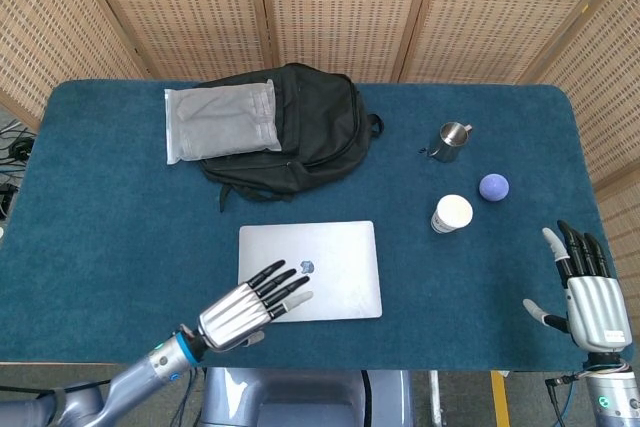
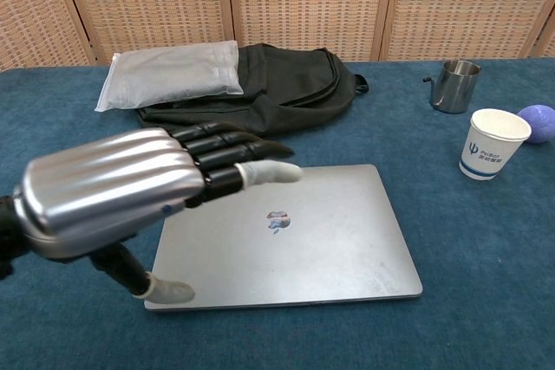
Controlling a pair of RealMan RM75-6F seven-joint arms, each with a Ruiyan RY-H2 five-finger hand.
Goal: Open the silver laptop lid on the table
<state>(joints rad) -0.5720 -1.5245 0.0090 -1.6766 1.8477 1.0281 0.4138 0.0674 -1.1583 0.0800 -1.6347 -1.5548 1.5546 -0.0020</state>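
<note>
The silver laptop (image 1: 325, 259) (image 2: 312, 240) lies closed and flat on the blue table, near the front edge at the middle. My left hand (image 1: 248, 306) (image 2: 121, 192) hovers over the laptop's front left corner, fingers stretched out and apart, holding nothing. Whether it touches the lid I cannot tell. In the chest view it hides the lid's left part. My right hand (image 1: 588, 293) stands at the table's front right edge, fingers straight and spread, far from the laptop.
A black backpack (image 1: 310, 132) (image 2: 277, 84) with a grey pouch (image 1: 220, 122) (image 2: 169, 74) on it lies behind the laptop. At the right stand a steel cup (image 1: 451, 140) (image 2: 454, 85), a white paper cup (image 1: 451, 214) (image 2: 491, 143) and a purple ball (image 1: 493, 187) (image 2: 538, 121).
</note>
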